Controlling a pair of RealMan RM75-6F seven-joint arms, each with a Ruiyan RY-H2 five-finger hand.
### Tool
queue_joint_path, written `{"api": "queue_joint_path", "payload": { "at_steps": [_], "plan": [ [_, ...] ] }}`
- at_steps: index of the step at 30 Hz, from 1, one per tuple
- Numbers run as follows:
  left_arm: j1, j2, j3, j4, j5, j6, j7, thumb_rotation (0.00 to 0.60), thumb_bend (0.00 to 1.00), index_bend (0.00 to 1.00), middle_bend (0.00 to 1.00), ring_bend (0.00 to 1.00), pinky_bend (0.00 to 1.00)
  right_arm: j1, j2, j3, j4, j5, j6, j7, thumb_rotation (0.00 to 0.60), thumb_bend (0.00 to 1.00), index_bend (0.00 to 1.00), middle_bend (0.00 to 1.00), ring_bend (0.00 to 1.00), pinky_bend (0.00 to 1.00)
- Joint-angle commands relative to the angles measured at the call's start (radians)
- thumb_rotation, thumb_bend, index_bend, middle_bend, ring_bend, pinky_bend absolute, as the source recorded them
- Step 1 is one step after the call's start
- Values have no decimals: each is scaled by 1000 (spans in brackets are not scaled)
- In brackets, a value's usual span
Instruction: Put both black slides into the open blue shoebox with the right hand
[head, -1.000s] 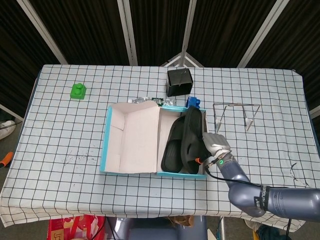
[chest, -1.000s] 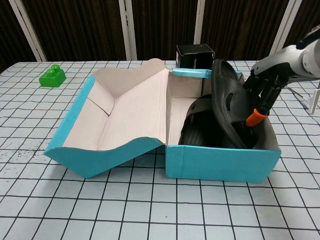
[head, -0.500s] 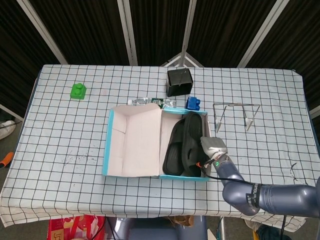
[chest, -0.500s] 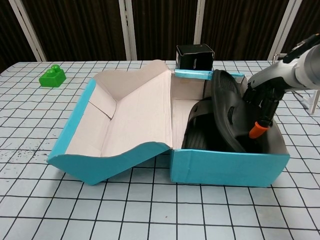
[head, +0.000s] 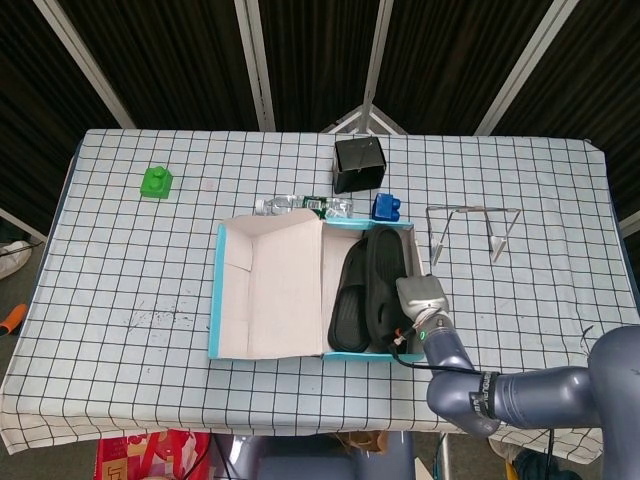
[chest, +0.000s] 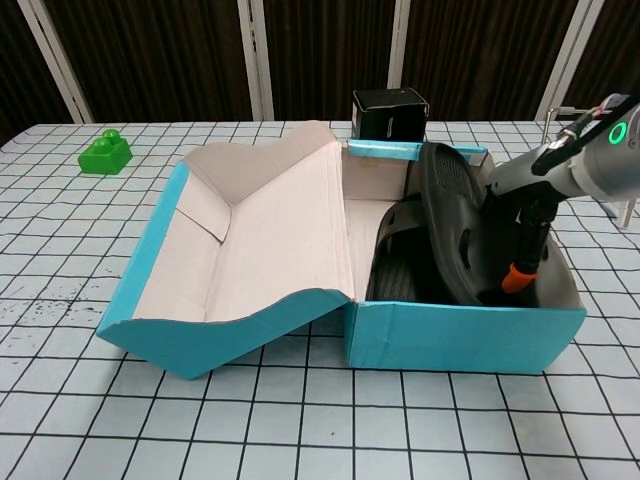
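Note:
The open blue shoebox (head: 217, 300) lies mid-table with its lid (chest: 240, 250) folded out to the left. One black slide (head: 350, 300) lies flat in the box's left half. The other black slide (chest: 450, 235) stands on its edge inside the box, leaning against the first one (chest: 395, 255). My right hand (head: 420, 300) is over the box's right wall. Its fingers (chest: 525, 225) reach down inside and grip the tilted slide (head: 385, 280) from the right. My left hand shows in neither view.
A black cube-shaped box (head: 360, 163) stands behind the shoebox. Next to the shoebox's back wall are a blue block (head: 386, 206) and a lying plastic bottle (head: 300, 204). A wire rack (head: 470, 228) sits at the right, a green block (head: 156, 182) at the far left.
My right hand has sunk lower into the box, carrying the tilted slide down with it. The shoebox has shifted slightly to the right.

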Motion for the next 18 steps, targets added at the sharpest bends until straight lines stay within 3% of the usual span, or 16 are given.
{"api": "queue_joint_path", "payload": {
  "at_steps": [1,18],
  "plan": [
    [0,0,0,0,1,0,-1,600,210,70,0,0,71,3,-20,-1,-1,-2,28,-26,600,587,551,489,520,159],
    [1,1,1,-1,1,1,-5,600,210,69,0,0,71,-9,-133,54,20,-36,176,-124,600,588,551,489,520,161]
  ]
}}
